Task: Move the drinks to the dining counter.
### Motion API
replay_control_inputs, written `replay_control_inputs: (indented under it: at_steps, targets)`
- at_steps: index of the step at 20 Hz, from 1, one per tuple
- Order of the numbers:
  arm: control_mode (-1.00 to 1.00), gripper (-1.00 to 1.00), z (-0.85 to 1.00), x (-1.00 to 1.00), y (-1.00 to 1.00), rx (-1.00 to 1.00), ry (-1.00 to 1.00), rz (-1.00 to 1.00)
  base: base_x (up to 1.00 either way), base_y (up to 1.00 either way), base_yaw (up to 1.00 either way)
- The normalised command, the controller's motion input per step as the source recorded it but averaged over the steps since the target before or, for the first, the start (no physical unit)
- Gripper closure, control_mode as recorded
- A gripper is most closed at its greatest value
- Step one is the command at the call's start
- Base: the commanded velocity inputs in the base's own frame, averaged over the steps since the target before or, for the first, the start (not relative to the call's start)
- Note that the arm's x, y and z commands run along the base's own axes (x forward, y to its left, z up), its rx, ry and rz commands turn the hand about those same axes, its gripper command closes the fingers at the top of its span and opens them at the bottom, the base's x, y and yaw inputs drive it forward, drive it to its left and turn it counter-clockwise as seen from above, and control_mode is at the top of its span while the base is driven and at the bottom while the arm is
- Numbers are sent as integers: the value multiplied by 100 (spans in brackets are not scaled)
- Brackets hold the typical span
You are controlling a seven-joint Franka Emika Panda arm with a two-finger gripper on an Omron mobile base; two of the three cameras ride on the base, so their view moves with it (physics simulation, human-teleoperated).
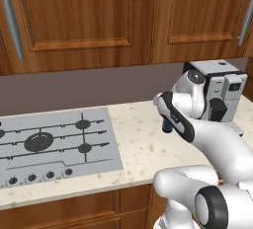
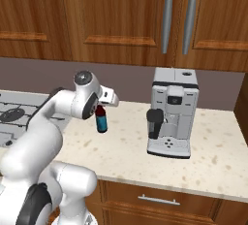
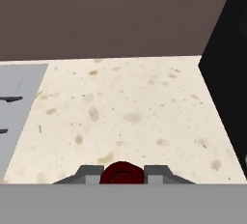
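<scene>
Clenched around the neck of the short dark-red bottle, the gripper holds it lifted above the beige surface; a swing toward the coffee machine, well off beside it, could knock the bottle loose, I judge.

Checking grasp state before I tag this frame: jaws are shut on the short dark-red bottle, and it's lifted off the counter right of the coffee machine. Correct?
One thing is off: the side. The right base view shows the short dark-red bottle held by the gripper left of the coffee machine, between it and the stovetop. The jaws are shut on it, above the counter.
</scene>
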Motion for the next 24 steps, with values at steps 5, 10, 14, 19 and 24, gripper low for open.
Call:
replay_control_inputs:
  at_steps: [5,10,14,19,24]
  targets:
    - [-100,100,21,-51,0,0,0,0,0,0,0]
    - [-100,100,0,-44,0,0,0,0,0,0,0]
    - [-100,100,0,-37,0,0,0,0,0,0,0]
    - [-100,100,18,-27,0,0,0,0,0,0,0]
    - [-100,100,19,-27,0,0,0,0,0,0,0]
